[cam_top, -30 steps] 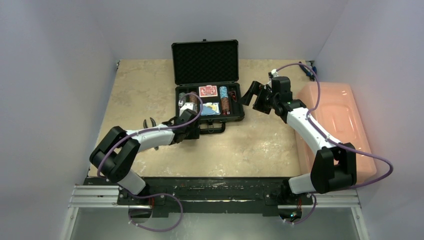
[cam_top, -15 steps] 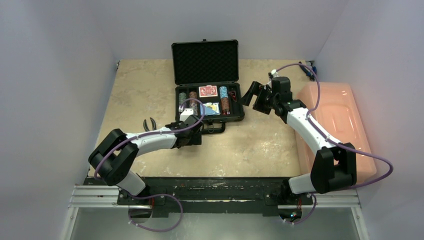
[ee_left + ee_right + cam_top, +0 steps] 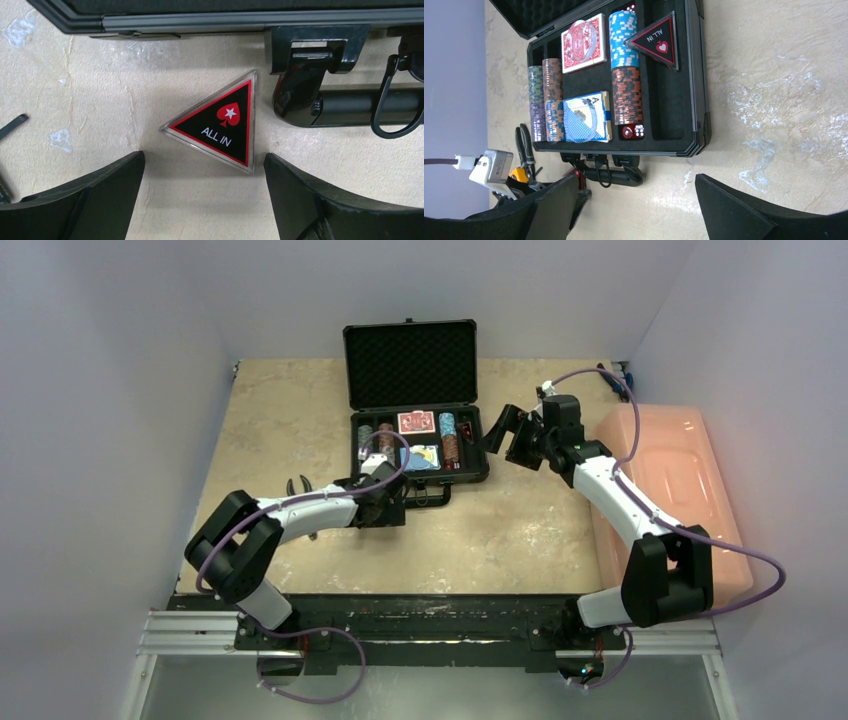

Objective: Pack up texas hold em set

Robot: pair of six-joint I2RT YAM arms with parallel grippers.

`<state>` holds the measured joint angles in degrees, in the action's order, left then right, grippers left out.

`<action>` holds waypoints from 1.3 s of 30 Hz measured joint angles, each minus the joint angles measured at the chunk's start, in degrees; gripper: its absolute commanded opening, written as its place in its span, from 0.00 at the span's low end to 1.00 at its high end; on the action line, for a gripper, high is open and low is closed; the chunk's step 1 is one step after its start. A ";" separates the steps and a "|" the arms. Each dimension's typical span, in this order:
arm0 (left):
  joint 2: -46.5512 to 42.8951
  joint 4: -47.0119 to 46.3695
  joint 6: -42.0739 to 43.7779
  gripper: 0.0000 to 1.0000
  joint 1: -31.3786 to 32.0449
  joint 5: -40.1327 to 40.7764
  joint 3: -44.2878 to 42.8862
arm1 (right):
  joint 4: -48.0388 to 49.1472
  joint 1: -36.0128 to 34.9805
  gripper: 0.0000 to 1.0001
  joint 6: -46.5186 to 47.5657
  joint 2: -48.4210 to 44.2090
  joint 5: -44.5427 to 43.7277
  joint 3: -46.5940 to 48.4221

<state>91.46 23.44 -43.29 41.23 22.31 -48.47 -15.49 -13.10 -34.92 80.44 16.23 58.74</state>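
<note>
The black briefcase (image 3: 348,370) lies open at the table's back. Its foam tray holds chip stacks (image 3: 626,67), a red card deck (image 3: 584,42), a blue card deck (image 3: 586,117), red dice (image 3: 633,132) and a triangular "ALL IN" marker (image 3: 655,40). A second triangular "ALL IN" marker (image 3: 220,125) lies on the table just in front of the case, left of the handle (image 3: 350,105). My left gripper (image 3: 204,155) is open and empty, low over the table just short of this marker; it also shows in the top view (image 3: 385,505). My right gripper (image 3: 505,435) is open and empty, beside the case's right edge.
A large pink bin (image 3: 680,490) stands along the right edge, under the right arm. Black pliers (image 3: 298,487) lie left of the case by the left arm. A yellow tape measure (image 3: 519,175) shows near them. Walls close in the left, back and right.
My left gripper has shifted only a little, low over the table in front of the case. The right arm has not moved.
</note>
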 measured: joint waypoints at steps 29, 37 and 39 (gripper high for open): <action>4.15 -3.43 4.11 0.62 -1.86 -0.98 -3.52 | -0.04 0.00 0.91 0.04 0.00 0.09 0.00; 2.25 -6.93 4.83 0.50 -1.68 -0.55 -0.50 | 0.04 0.00 0.91 0.04 -2.32 -0.07 -1.33; 1.55 -7.74 4.94 0.49 -1.51 -0.39 0.48 | 0.26 0.00 0.91 0.04 -3.43 -0.20 -2.12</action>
<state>93.01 15.70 -38.35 39.72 21.91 -47.99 -15.22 -13.10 -34.87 77.01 16.03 56.62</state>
